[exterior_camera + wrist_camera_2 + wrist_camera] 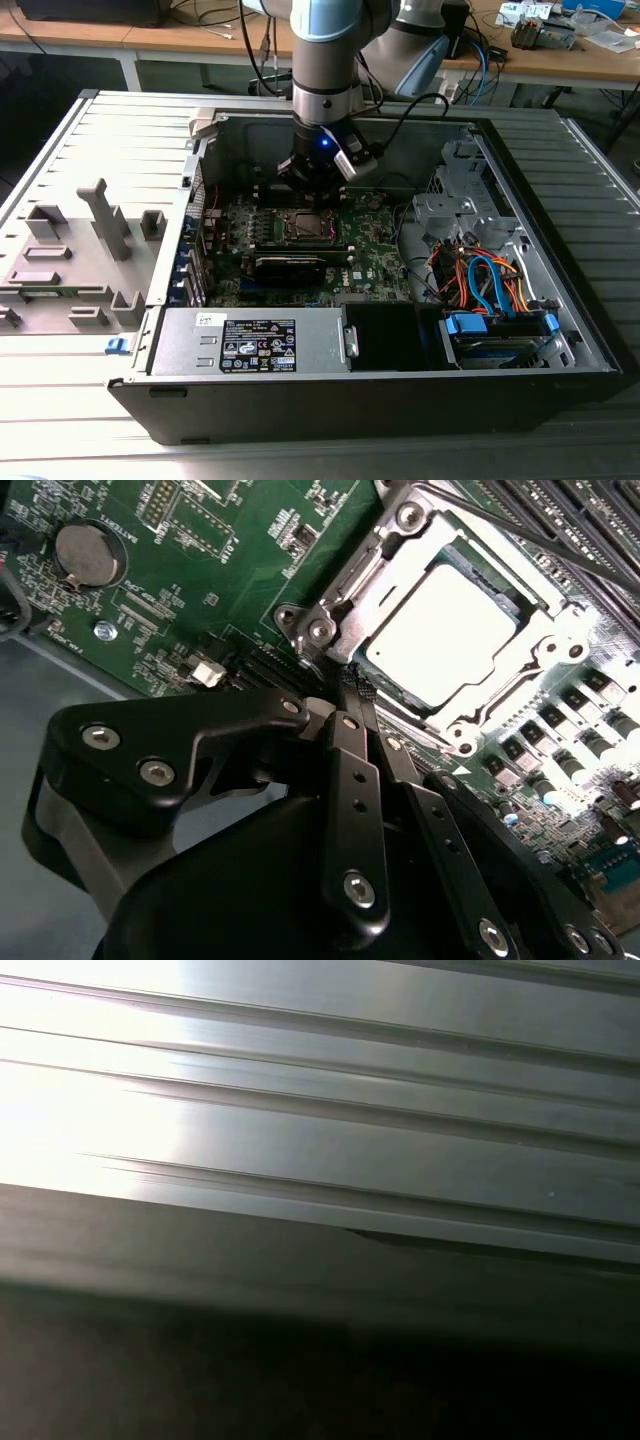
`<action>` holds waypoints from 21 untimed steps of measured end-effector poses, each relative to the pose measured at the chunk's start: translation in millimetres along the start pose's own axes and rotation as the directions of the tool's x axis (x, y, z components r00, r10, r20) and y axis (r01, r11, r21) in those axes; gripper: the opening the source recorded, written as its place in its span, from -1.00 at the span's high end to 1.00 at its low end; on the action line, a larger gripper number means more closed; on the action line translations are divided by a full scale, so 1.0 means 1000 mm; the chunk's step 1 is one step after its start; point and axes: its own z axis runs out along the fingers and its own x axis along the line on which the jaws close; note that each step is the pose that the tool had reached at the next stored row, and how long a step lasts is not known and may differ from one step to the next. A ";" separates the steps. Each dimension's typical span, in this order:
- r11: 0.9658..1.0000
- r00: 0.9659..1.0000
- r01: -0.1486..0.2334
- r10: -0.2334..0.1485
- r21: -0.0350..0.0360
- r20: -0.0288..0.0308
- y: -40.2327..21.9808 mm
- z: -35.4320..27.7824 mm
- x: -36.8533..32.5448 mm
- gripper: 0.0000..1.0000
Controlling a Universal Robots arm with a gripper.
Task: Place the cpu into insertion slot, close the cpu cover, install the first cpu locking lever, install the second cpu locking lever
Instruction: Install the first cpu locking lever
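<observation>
Inside the open computer case (560, 250), the arm has the gripper (356, 683) low over the motherboard (230, 550), at the edge of the insertion slot (455, 635). In the second wrist view the black fingers (352, 770) are pressed together to a single narrow tip, pinching nothing. That tip sits just beside the corner of the socket frame, close to a hinge screw (321, 630); whether it touches metal cannot be told.

The cpu (440, 630) lies seated in the slot, silver top up and bright under the light. The cpu cover (385, 555) appears to lie flat around it, the chip showing through the cut-out centre. A thin locking lever (520, 535) runs along the far side of the frame; whether it is latched is not clear.

Judgement: placement and cover look done, so the work in hand is a lever. The closed tip suits pushing rather than grasping.

Notes for doing it well:
- press on the lever wire only, not the cover plate or chip top
- swing sideways to clear the retaining hook, then downward
- keep the tip clear of the small components (205, 670) beside the socket
- watch for the lever springing back if it slips off the tip.

In the exterior view the power supply (255, 340) sits well apart, toward the case's near wall.
</observation>
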 end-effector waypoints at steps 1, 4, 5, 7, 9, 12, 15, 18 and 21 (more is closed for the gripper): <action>1.000 1.000 0.001 -0.001 0.000 0.000 0.0003 0.0002 -0.0010 0.79; 1.000 1.000 0.003 -0.003 0.000 0.000 0.0011 0.0003 -0.0026 0.79; 1.000 1.000 0.003 -0.003 -0.001 0.002 0.0013 -0.0016 -0.0029 0.79; 1.000 1.000 0.003 -0.003 0.000 0.000 0.0011 -0.0094 -0.0029 0.79; 1.000 1.000 0.003 -0.003 0.000 0.000 0.0010 -0.0134 -0.0030 0.79; 1.000 1.000 0.003 -0.003 0.000 0.000 0.0002 -0.0147 -0.0029 0.79; 1.000 1.000 0.002 -0.002 0.000 0.000 -0.0079 -0.0148 -0.0019 0.79; 1.000 1.000 0.001 -0.001 0.000 0.000 -0.0175 -0.0147 -0.0006 0.79; 1.000 1.000 0.000 0.000 0.000 0.000 -0.0255 -0.0147 0.0004 0.79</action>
